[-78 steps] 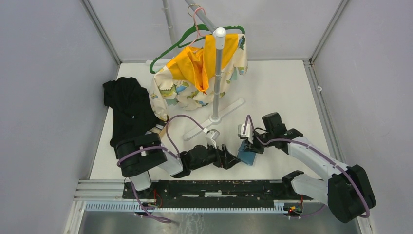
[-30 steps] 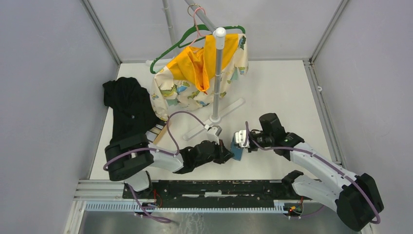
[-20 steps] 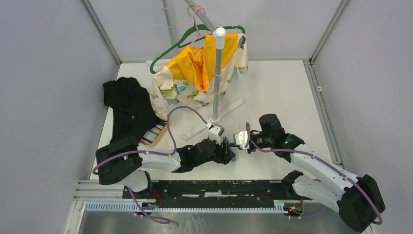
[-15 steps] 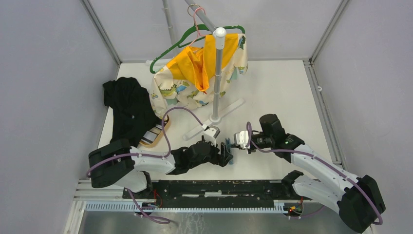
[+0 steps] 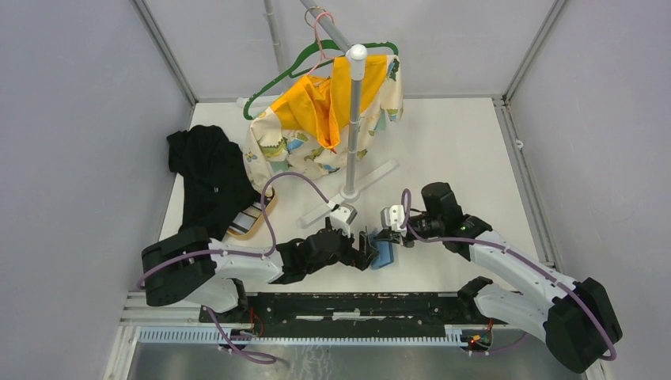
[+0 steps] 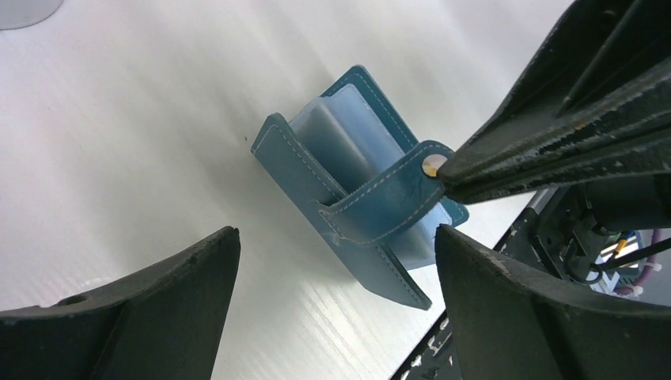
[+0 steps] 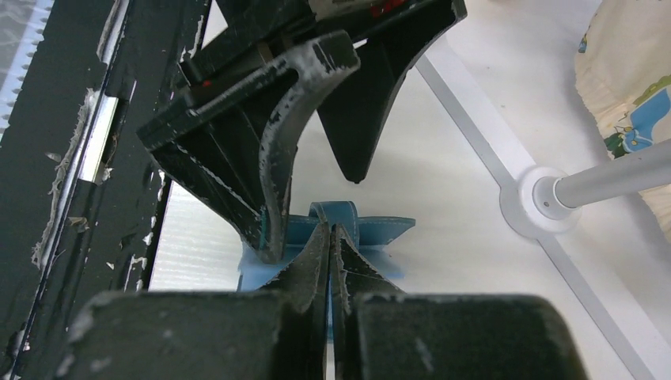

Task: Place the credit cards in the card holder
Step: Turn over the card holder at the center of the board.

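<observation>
Top view: the card holder sits at lower centre between both grippers. The credit cards lie well apart at centre left, on a tan tray.

Left wrist view: the left gripper is spread wide around the half-open holder, not touching it. The right gripper pinches the tab.

Right wrist view: its fingers are pressed together on that strap.

The step in hand looks like opening the holder. Next, the free left gripper likely closes on the holder.

- The white tabletop is enclosed by plain grey walls on the left, back and right.
- Aluminium frame posts are seen running up at both back corners.
- A clothes stand with a grey pole and white cross base is set mid-table, toward the back.
- A slotted metal rail is fitted along the near edge; what appears to be a sheet-metal strip lies below it.
- The light is even and diffuse; only soft shadows are cast.
</observation>
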`<state>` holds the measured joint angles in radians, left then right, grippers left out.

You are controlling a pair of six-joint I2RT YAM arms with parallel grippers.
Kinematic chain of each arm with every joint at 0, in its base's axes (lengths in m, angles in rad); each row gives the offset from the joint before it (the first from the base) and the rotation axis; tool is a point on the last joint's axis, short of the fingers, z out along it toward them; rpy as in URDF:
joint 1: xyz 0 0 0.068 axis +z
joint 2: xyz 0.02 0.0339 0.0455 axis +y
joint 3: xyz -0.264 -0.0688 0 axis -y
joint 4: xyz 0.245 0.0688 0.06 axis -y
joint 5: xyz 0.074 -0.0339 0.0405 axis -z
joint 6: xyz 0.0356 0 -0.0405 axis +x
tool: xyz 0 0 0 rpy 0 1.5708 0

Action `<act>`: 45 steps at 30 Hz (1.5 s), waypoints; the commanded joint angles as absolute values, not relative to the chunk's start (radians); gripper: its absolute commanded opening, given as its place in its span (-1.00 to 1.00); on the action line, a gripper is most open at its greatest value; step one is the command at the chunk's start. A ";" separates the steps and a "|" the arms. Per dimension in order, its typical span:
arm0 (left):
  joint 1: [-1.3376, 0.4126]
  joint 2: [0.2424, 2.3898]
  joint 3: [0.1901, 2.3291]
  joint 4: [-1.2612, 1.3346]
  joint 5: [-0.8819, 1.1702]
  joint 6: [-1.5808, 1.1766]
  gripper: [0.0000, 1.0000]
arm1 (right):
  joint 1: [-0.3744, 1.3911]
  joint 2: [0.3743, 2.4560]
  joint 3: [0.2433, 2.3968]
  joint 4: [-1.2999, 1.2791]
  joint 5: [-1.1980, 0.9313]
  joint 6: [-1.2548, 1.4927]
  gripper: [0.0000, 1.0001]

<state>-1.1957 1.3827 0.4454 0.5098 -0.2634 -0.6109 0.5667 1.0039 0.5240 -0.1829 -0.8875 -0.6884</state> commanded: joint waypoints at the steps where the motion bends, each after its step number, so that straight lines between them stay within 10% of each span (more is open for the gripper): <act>1: -1.205 1.411 0.505 0.557 -0.335 -0.572 0.82 | 0.558 1.000 0.517 -0.118 -0.939 -0.645 -1.00; 14: -1.207 1.433 0.521 0.514 -0.356 -0.594 -0.92 | 0.544 0.997 0.522 -0.151 -0.915 -0.672 -0.78; 26: -1.182 1.368 0.487 0.472 -0.319 -0.445 -0.96 | 0.454 0.898 0.551 -0.469 -1.066 -1.099 0.63; 37: -1.024 1.398 0.543 0.422 -0.039 -0.336 -0.96 | 0.497 1.018 0.462 -0.450 -0.851 -1.277 -0.27; 45: -0.973 1.487 0.618 0.403 0.102 -0.302 -0.96 | 0.569 1.101 0.443 -0.410 -0.671 -1.276 -0.47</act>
